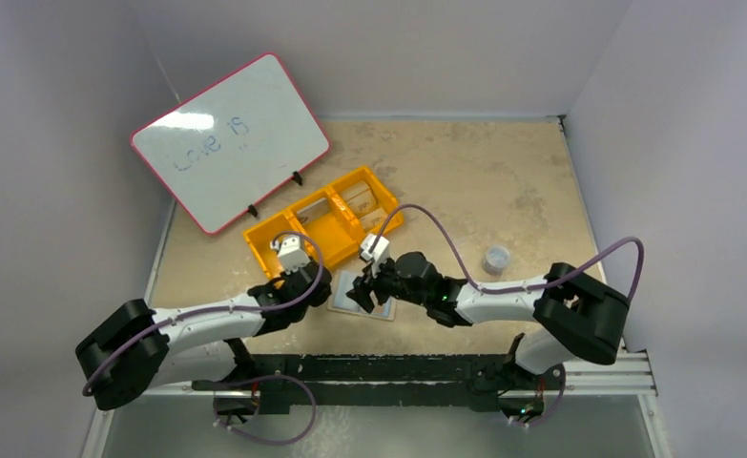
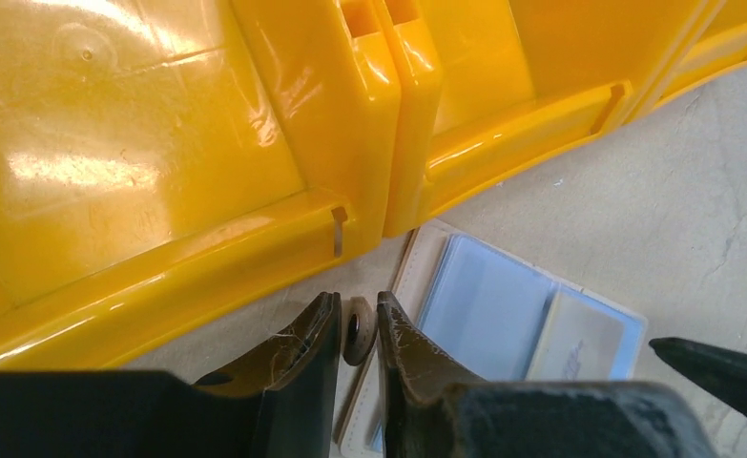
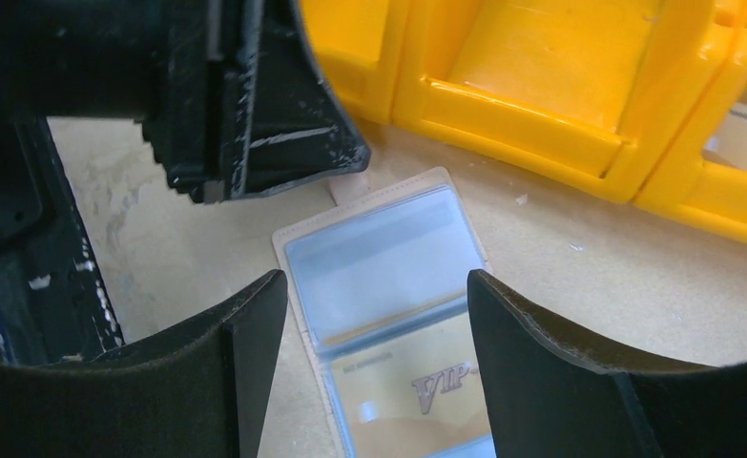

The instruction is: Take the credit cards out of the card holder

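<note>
Yellow bin, pink-rimmed whiteboard, grey cup

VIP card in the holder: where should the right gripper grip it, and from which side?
Probably its edge by the fold: the VIP card lies flat inside one card holder panel, so nothing else looks reachable. Come down from above with the right gripper and slide it toward the empty panel; the left gripper pins the holder.

The card holder lies just before the bin.
</note>
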